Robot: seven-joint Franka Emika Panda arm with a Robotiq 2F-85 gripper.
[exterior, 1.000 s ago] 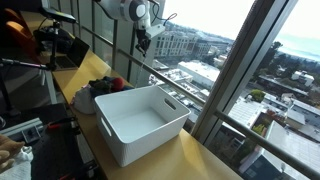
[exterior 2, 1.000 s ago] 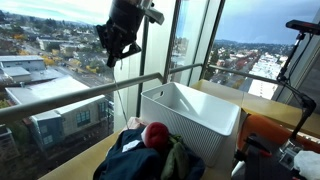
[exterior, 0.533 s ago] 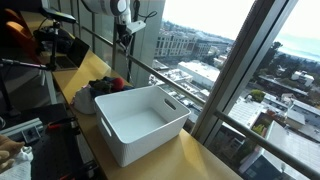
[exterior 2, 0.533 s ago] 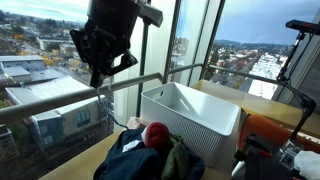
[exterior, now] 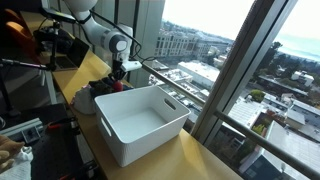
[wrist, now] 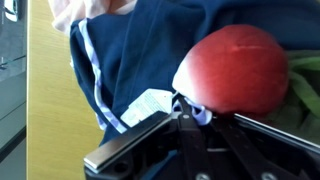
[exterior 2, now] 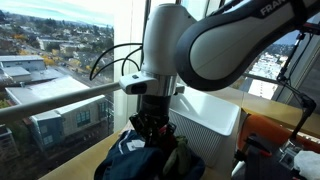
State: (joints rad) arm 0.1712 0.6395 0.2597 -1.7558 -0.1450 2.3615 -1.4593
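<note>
Window-side wooden counter (exterior: 205, 158), city rooftops beyond the glass. Item: heap of clothes, made up of a navy garment (wrist: 140, 50) with a white label, a green cloth (wrist: 305, 85) and a red ball (wrist: 240, 70) on top, lying just beside a white bin (exterior: 150, 135). Gripper (wrist: 190, 108) sits low on the heap, tips at the navy fabric next to the ball; its jaws are nearly shut; whether they pinch anything cannot be told. Progress, as judged: gripper at the heap, nothing lifted yet, all clothes outside the bin.
</note>
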